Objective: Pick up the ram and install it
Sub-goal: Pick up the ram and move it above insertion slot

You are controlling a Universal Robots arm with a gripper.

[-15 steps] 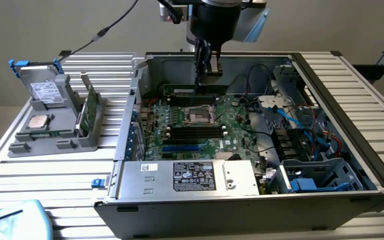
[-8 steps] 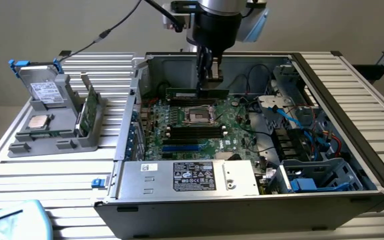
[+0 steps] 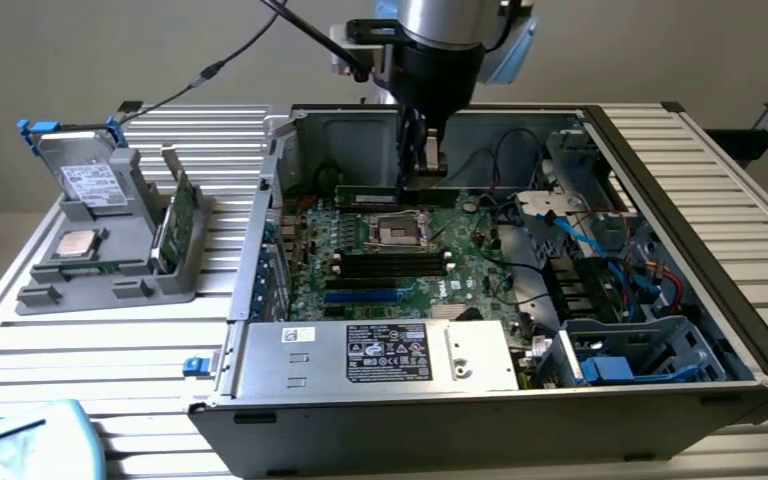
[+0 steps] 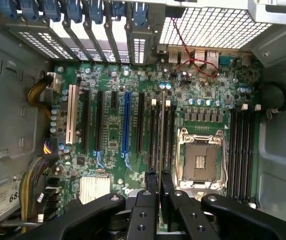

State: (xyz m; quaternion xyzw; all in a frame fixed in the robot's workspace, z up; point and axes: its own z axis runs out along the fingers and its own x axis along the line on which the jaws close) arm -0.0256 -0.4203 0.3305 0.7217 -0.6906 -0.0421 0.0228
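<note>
My gripper (image 3: 422, 176) reaches down into the open computer case (image 3: 712, 226) and is shut on the ram (image 3: 379, 195), a slim green stick held level above the motherboard (image 3: 471, 255), behind the empty processor socket (image 3: 399, 229). In the wrist view the ram (image 4: 161, 125) appears edge-on as a thin line running out from between the black fingers (image 4: 151, 181). It lies over the four black memory slots (image 4: 152, 137) beside the socket (image 4: 201, 162). I cannot tell whether its lower edge touches a slot.
A grey holder (image 3: 51, 290) on the exterior view's left carries a silver processor chip (image 3: 80, 243), a green card with a bracket (image 3: 177, 225) and a drive (image 3: 91, 181). The power supply (image 3: 384, 355), cables (image 3: 598, 240) and case walls crowd the board.
</note>
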